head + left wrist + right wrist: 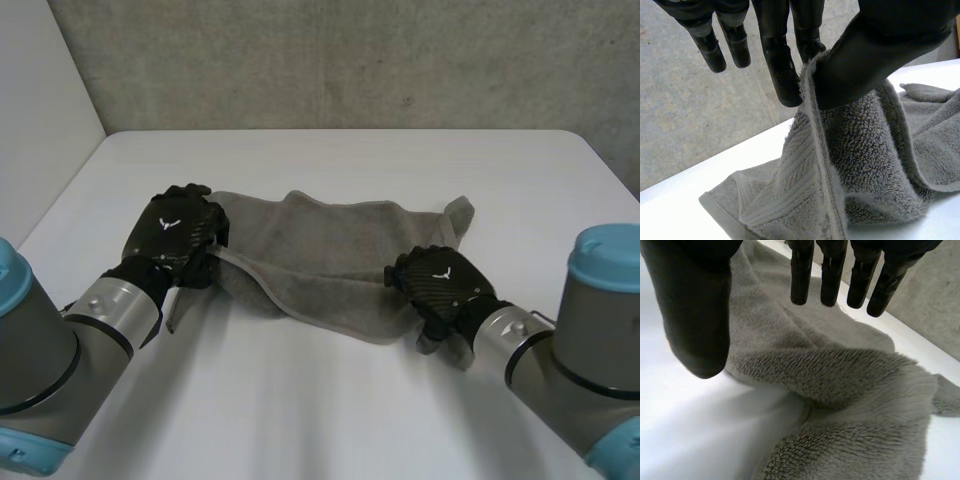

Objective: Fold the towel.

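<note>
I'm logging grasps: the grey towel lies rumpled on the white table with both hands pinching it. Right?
Not quite. The left hand pinches the towel at its edge, but the right hand is open: the right wrist view shows its fingers straight and its thumb apart above the towel, gripping nothing. The rest stands.

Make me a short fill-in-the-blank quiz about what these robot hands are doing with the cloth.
1. The crumpled grey terry towel lies on a ____ table.
2. The left hand pinches the towel's hem between its fingers and its ____.
3. The right hand has straight fingers and holds ____.
Missing words: white; thumb; nothing.
</note>
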